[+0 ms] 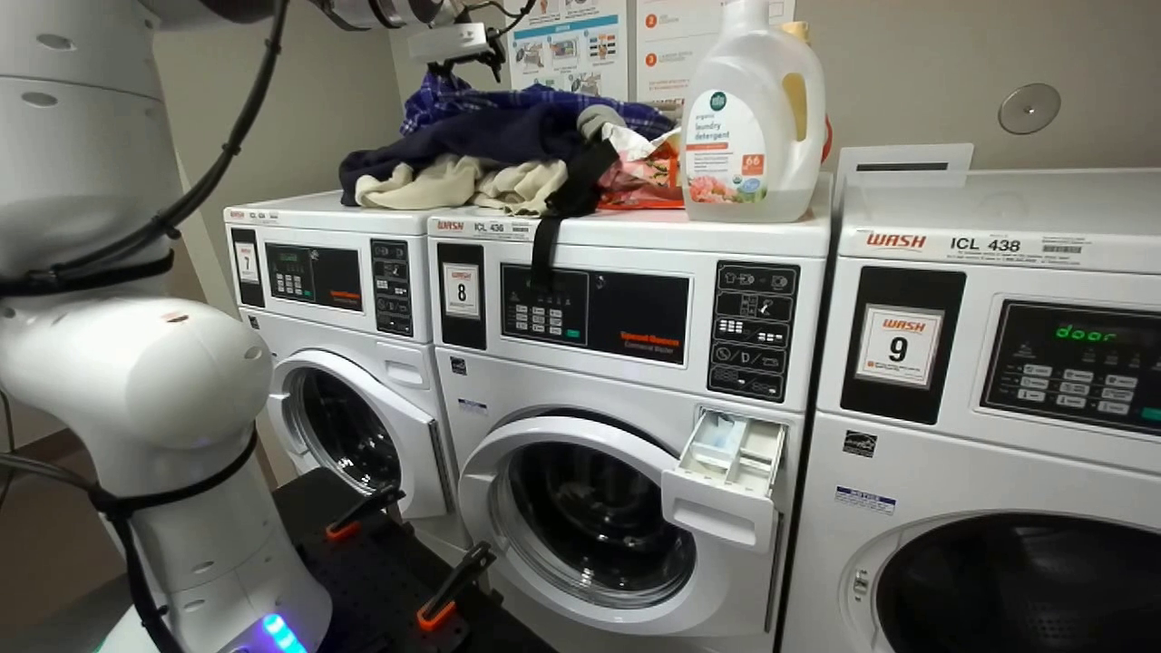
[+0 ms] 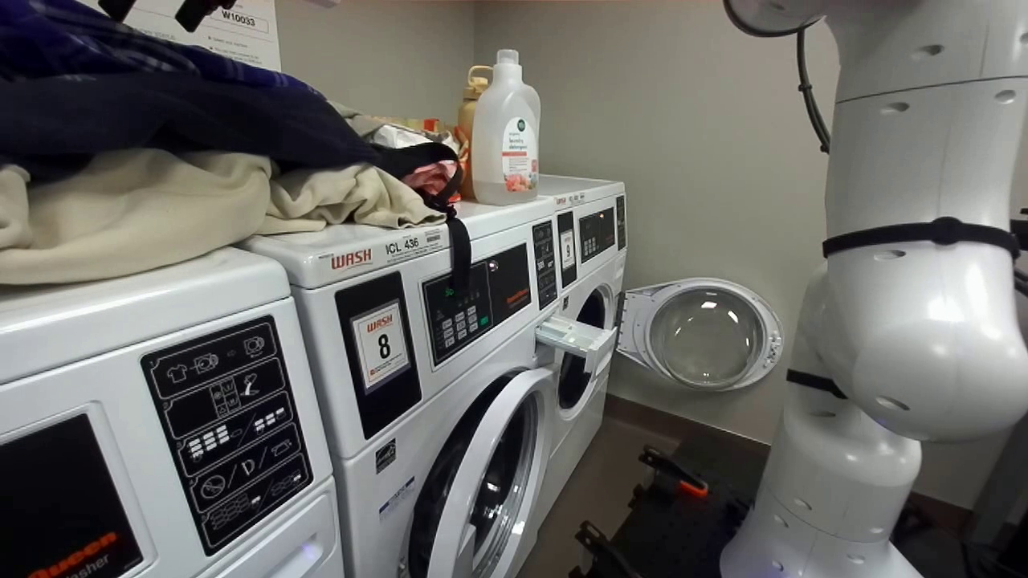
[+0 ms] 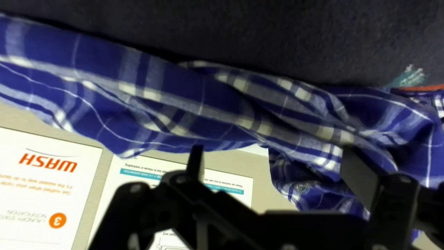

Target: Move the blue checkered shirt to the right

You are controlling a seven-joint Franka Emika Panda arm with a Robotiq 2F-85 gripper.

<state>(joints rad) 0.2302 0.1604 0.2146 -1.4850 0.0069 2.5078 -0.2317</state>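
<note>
The blue checkered shirt (image 1: 444, 102) lies crumpled on top of a clothes pile on the washers, towards the wall. It also shows in an exterior view at the upper left (image 2: 161, 58) and as a wide band in the wrist view (image 3: 138, 93). My gripper (image 1: 467, 65) is open just above the shirt's left part. In the wrist view the gripper (image 3: 272, 158) has its fingers wide apart. The right finger overlaps a fold of the shirt; I cannot tell whether it touches. No cloth is pinched between the fingers.
Under the shirt lie a dark navy garment (image 1: 490, 136) and cream cloth (image 1: 426, 186). A black strap (image 1: 544, 249) hangs over washer 8's panel. Right of the pile stand a red-pink bag (image 1: 639, 177) and a detergent bottle (image 1: 739, 118). An open drawer (image 1: 726, 481) juts out below.
</note>
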